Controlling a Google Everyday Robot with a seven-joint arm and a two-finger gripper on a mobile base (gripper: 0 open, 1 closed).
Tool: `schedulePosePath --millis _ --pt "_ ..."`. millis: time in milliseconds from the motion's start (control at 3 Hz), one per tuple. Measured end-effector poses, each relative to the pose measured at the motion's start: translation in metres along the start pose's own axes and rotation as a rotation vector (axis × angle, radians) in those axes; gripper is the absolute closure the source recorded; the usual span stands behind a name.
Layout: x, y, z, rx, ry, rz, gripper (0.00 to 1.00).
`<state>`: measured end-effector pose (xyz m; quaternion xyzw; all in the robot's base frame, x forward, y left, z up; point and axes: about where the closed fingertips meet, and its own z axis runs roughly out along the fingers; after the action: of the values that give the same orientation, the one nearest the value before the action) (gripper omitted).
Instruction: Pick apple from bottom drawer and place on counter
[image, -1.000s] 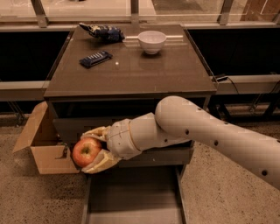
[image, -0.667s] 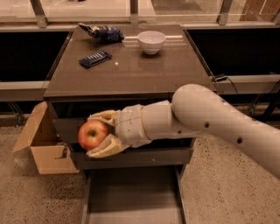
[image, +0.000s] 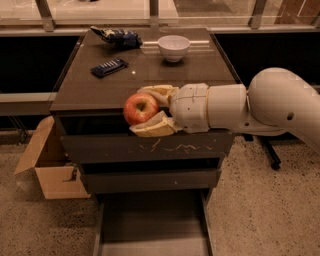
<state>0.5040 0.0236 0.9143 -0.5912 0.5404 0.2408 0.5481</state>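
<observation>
camera view | claw (image: 142, 111) pinches the apple (image: 139, 107) between its two pale fingers, at the front edge of the desk (image: 165, 75) | bottom drawer (image: 152, 227) stands pulled out below | white bowl (image: 173, 47) at the desk's back, well apart from the apple

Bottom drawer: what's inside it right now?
Nothing shows on the bottom drawer tray; its rear is hidden under the cabinet. The gripper holds the apple at the counter edge.

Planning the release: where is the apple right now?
In the camera view the apple is clamped in the gripper at the front edge of the counter, left of centre, just above the scratched drawer front.
</observation>
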Motion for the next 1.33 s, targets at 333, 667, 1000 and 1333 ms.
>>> schedulePosePath --millis 333,667,1000,1333 --pt "0.0 0.0 0.0 0.0 0.0 0.0 1.0" --pt "-0.002 -0.032 -0.001 0.025 0.018 0.003 1.0" --pt "0.003 -0.081 -0.001 0.032 0.05 0.052 1.0" --pt "0.018 -0.125 0.003 0.036 0.089 0.124 1.0"
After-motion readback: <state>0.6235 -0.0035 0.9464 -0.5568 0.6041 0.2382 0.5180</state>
